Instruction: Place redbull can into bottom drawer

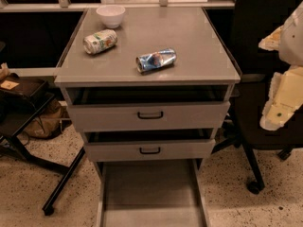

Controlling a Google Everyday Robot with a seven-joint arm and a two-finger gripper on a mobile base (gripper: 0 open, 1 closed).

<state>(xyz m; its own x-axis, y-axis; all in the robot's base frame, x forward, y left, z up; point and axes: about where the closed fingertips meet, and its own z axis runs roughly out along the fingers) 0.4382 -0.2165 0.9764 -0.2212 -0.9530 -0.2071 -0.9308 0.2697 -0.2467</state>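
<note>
The redbull can (pixel 156 60), blue and silver and slightly dented, lies on its side near the front middle of the grey cabinet's top (pixel 189 37). The bottom drawer (pixel 151 193) is pulled out at the bottom of the view, and its flat grey floor is bare. My gripper (pixel 283 96), white and cream-coloured, hangs at the right edge, to the right of the cabinet and above the level of its top. It is well apart from the can and holds nothing that I can see.
A white-and-green can (pixel 100 41) lies on its side at the top's left, with a white bowl (pixel 111 15) behind it. Two upper drawers with black handles (pixel 150 115) stand slightly open. A black office chair (pixel 265 126) is right behind the gripper. Another chair base and a bag (pixel 42 122) are at the left.
</note>
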